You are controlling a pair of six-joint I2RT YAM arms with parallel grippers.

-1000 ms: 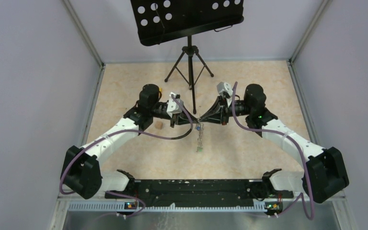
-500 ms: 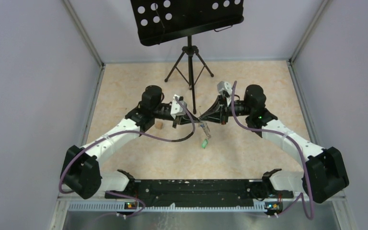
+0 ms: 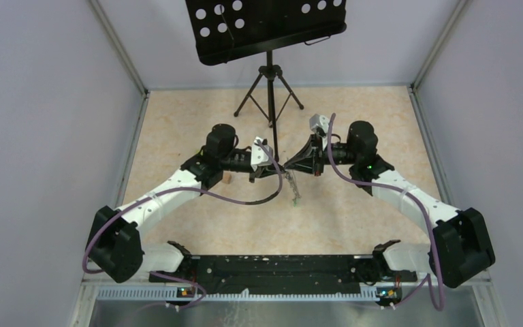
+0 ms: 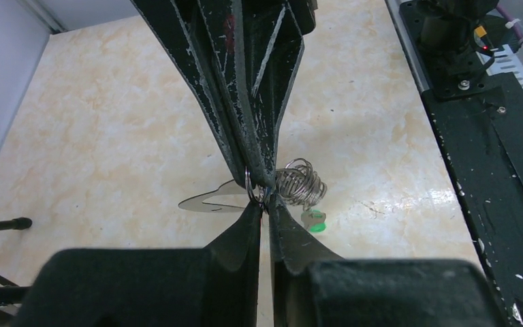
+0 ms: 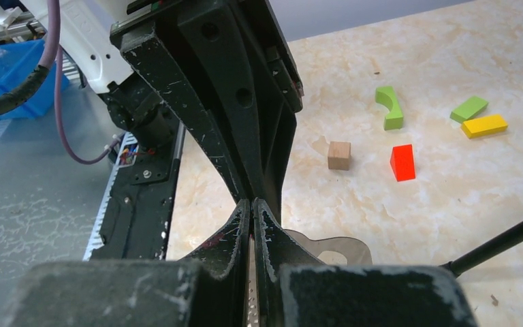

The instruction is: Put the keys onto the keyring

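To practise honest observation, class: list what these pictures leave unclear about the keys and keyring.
Top view: hanging chain too small to tell keys from rings.
Left wrist: green tag peeks from under the coiled chain; its key unseen.
Right wrist: right pincer and left pincer block the grip point itself.

The light is bright, even and diffuse, and comes from above. The top view is clear, but small things on the table are too tiny to make out. Shadows are soft: in both wrist views no distinct one shows on the table under the meeting fingertips. Glare whitens the glossy table to the right of the left gripper. The near bulk of that gripper and of the right gripper is out of focus; their scratched tips are sharp.
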